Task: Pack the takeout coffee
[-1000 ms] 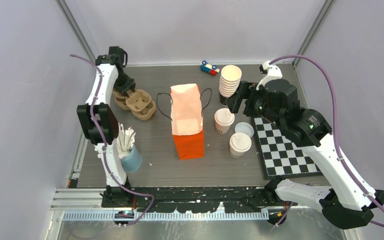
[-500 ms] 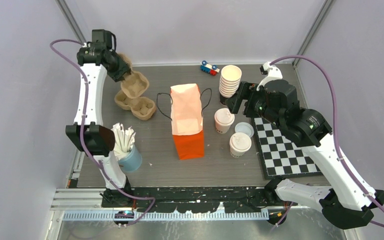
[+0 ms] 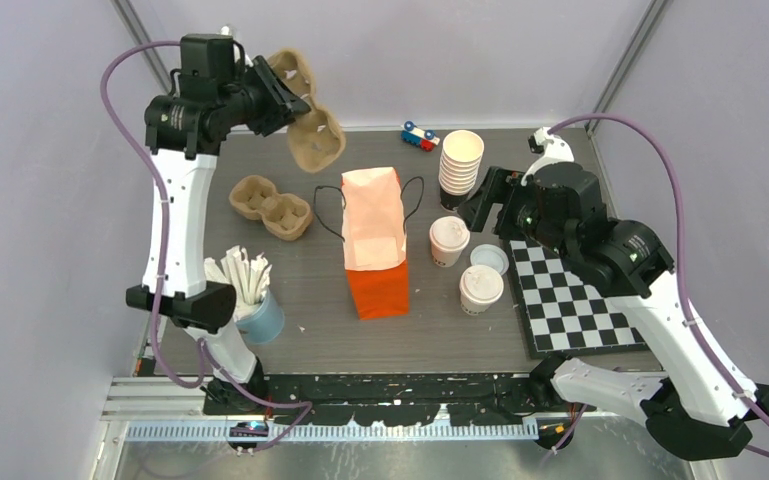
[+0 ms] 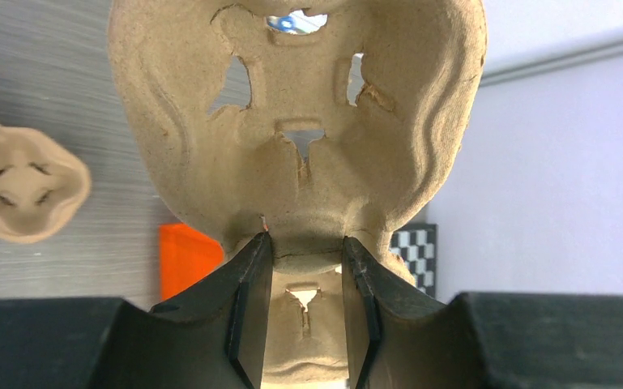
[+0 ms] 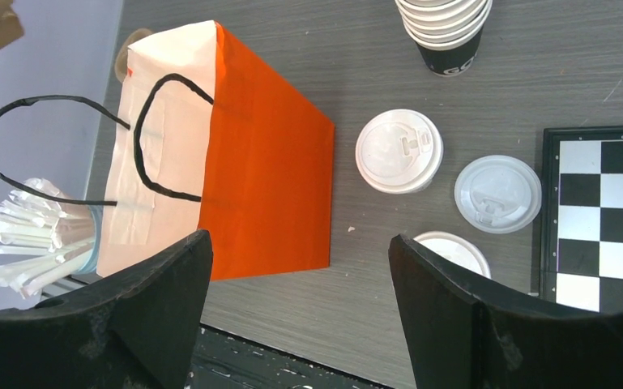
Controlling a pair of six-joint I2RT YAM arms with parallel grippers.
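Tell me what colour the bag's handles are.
Black: thin loop handles on the orange bag, clearest in the right wrist view.

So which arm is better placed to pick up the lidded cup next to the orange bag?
Right. The right gripper hangs open close to the lidded cup. The left gripper is shut on a pulp cup carrier, held high at the far left.

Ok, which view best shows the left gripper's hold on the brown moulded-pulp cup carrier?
Left wrist: the left gripper pinches the brown moulded-pulp cup carrier at its central ridge, fingers pressed on both sides. Top external shows it held aloft, grip tiny. Right wrist catches only a brown scrap, top-left corner.
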